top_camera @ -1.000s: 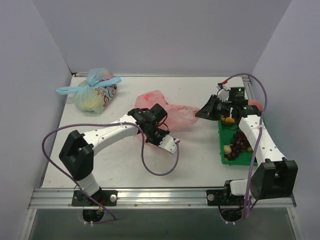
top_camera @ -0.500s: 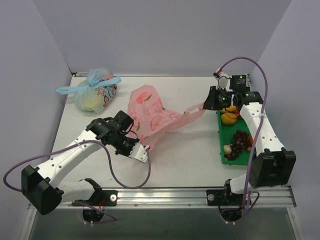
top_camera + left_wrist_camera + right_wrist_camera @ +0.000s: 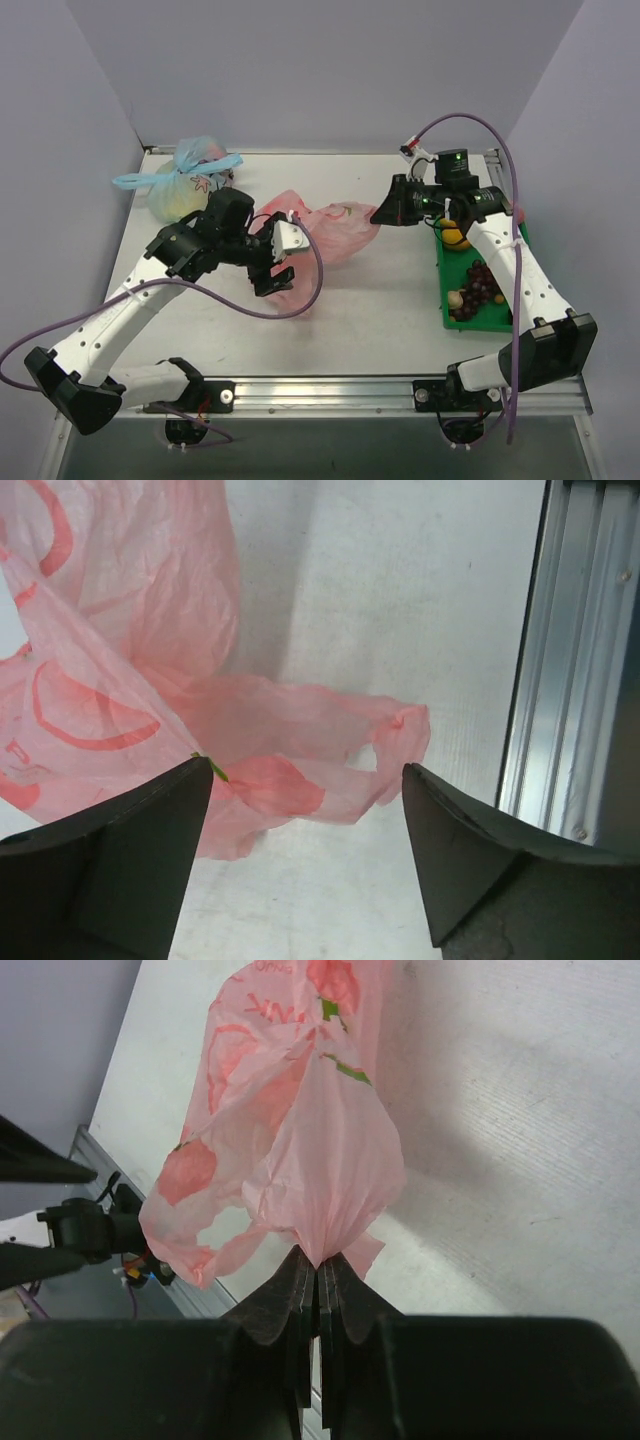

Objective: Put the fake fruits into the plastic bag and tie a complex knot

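Bag-opening step, I judged. My right gripper (image 3: 318, 1265) was pinched shut on the bunched edge of the thin translucent pink plastic bag (image 3: 335, 225), which lay on the desk (image 3: 390, 300) beside the green tray (image 3: 443, 300). My left gripper (image 3: 306, 768) hung open and empty over it. The glossy fake fruits (image 3: 478, 285) sat in the tray. Next, left needed the opposite rim.

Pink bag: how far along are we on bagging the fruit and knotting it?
Done: nothing visibly bagged; the pink bag looks empty. In hand: the right hand is shut on a gathered edge of it, the left hand open over it. Left: the fake fruits sit in the green tray, so all the loading and the tying.
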Available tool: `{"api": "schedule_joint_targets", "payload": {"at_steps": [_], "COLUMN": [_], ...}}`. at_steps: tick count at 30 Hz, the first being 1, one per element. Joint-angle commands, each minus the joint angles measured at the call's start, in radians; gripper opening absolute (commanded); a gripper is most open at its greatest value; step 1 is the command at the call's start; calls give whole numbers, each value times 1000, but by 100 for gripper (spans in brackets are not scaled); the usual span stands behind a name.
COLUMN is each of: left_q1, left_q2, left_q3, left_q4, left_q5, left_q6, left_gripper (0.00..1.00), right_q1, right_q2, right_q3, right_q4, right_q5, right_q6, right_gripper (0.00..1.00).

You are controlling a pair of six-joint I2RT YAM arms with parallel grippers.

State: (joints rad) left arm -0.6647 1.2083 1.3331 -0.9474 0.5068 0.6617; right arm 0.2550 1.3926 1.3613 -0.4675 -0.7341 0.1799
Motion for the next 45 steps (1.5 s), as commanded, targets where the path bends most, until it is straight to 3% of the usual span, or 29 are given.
{"api": "schedule_joint_targets", "payload": {"at_steps": [1,2,6,8,16,21,24,25,28,29,30,34,38,39,40,42,43,45], "left_q1": [22,22,8,-6,-18,-36,-12,13,34,40,75,103,109,125,134,160,181,198], "left_q2": [-67,-87,-23,48,134,207,237,235,214,198,186,137,184,201,227,249,269,293], "left_q3": [-23,-52,-54,-37,-75,-103,-77,-60,-49,-37,-28,5,44,61,64,64,66,72], "left_q4": [163,201,347,361,499,553,513,474,411,360,334,277,288,295,333,389,445,492], "left_q5": [-46,-75,-241,-396,-416,-651,-647,-573,-445,-382,-179,118,113,107,101,102,102,117], "left_q6": [-281,-312,-436,-476,-566,-554,-519,-516,-510,-516,-539,-657,-891,-969,-1013,-1129,-1158,-1215], "left_gripper": [91,97,97,97,97,97,59,28,0,0,0,0,0,0,0,0,0,0], "right_q1": [-5,-5,7,13,24,26,24,18,-8,-23,-45,-80,-83,-79,-68,-62,-69,-92], "right_q2": [-33,-38,-55,-61,-110,-130,-135,-124,-93,-66,-43,129,397,420,436,415,392,294], "right_q3": [18,27,36,38,33,53,87,117,173,200,217,343,602,669,686,685,630,537], "right_q4": [16,15,24,26,17,-16,-61,-98,-134,-135,-138,-120,-115,-111,-103,-106,-106,-125], "right_q5": [1,1,-1,-5,48,19,-10,-2,7,7,18,133,101,75,68,76,85,94], "right_q6": [98,108,154,156,200,198,141,92,28,14,-9,-111,-31,-2,19,64,78,148], "right_gripper": [0,0,0,0,0,0,0,0,0,0,0,0,2,13,44,73,98,100]}}
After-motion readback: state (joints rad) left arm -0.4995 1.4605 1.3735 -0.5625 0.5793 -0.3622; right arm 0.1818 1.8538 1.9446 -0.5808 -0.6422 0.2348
